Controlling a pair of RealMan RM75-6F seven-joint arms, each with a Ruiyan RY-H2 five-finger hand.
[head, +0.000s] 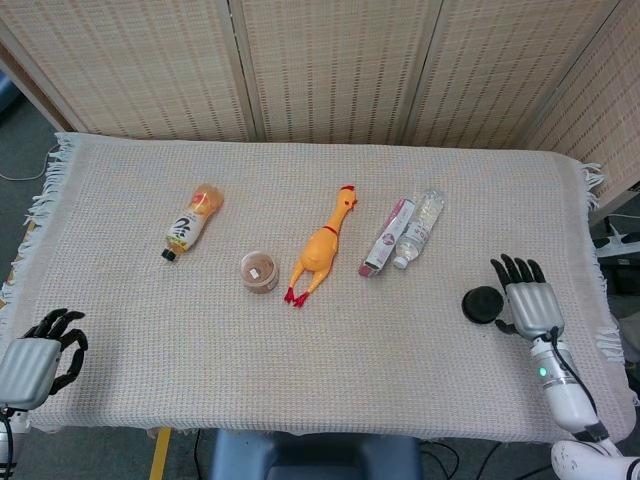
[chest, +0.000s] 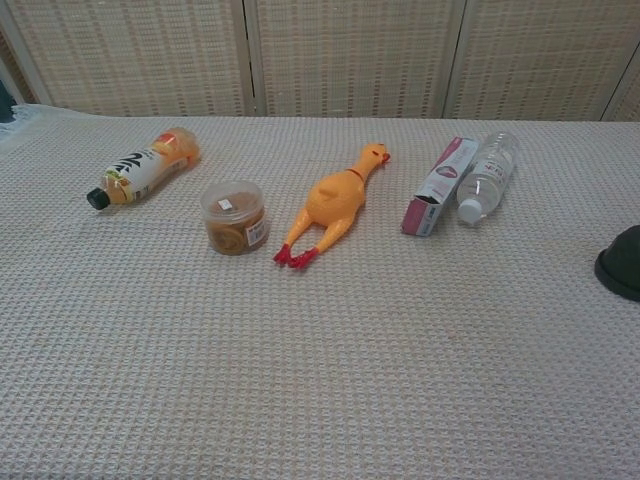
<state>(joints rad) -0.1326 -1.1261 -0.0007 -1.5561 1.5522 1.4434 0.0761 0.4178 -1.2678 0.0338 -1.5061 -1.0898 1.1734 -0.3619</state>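
right robot hand (head: 527, 299) sits at the lower right of the head frame, fingers spread and holding nothing, just beside a black round object (head: 482, 305) on the cloth-covered surface (head: 350, 350). left robot hand (head: 40, 350) rests at the lower left, fingers curled, empty. farther up lie a small jar (head: 259, 271), rubber chicken (head: 324, 246), pink box (head: 387, 236), water bottle (head: 418, 228) and drink bottle (head: 192, 220).

Chest view cuts off the black disc (chest: 622, 262) at the right edge; my hands aren't showing there.
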